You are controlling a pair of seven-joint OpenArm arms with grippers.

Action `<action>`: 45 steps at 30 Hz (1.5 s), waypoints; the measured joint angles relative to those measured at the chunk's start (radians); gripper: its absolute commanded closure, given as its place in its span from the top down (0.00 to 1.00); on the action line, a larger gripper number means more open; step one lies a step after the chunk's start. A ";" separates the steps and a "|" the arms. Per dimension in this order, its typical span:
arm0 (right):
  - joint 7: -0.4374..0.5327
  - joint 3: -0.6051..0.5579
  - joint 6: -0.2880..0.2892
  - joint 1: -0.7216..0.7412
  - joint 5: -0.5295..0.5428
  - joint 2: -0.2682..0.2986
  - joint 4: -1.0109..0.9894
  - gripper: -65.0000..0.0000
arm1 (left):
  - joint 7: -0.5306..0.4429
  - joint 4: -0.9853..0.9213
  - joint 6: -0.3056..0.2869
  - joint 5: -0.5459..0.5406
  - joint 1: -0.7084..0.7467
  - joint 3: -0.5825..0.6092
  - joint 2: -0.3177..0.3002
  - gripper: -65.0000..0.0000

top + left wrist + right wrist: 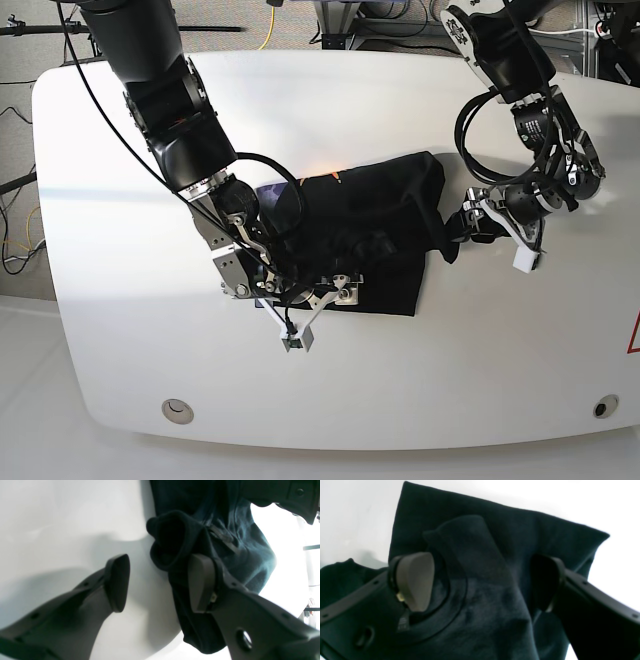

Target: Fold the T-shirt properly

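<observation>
The right pincer [480,582] fills its wrist view, its two fingers spread wide with a raised fold of the T-shirt [480,555] between them, clamped on nothing. The left pincer [160,582] also stands apart: one finger [200,582] rests against a bunched, rolled edge of the shirt, the other [117,582] hangs over bare bench [62,517].

From above, the T-shirt [385,225] lies in a rough, partly folded heap near the middle of the white bench [100,150], an orange tag [338,177] at its far edge. The right pincer [310,298] sits over the near hem; the left pincer [468,225] is at the shirt's side.

To fold well, each pincer probably ought to close on a single layered edge, not a lump. Then both should lift evenly and carry the fabric across together, so that the wrinkles pull flat.
</observation>
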 measured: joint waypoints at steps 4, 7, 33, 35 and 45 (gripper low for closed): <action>0.000 0.000 0.000 0.000 0.000 0.000 0.000 0.89 | 0.001 0.000 0.000 0.000 0.000 0.000 0.000 0.53; 0.000 0.000 0.000 0.000 0.000 0.001 0.000 0.89 | 0.014 0.000 0.000 -0.001 0.000 0.000 0.000 0.53; 0.000 0.000 0.000 0.000 0.000 0.003 0.000 0.89 | 0.024 0.000 0.000 -0.241 0.016 0.000 -0.002 0.53; 0.000 0.000 0.000 0.000 0.000 0.003 0.000 0.89 | 0.024 0.000 0.000 -0.265 0.016 0.000 -0.003 0.53; 0.000 0.000 0.000 0.000 0.000 0.003 0.000 0.89 | 0.023 0.000 0.000 -0.264 0.016 0.000 -0.006 0.53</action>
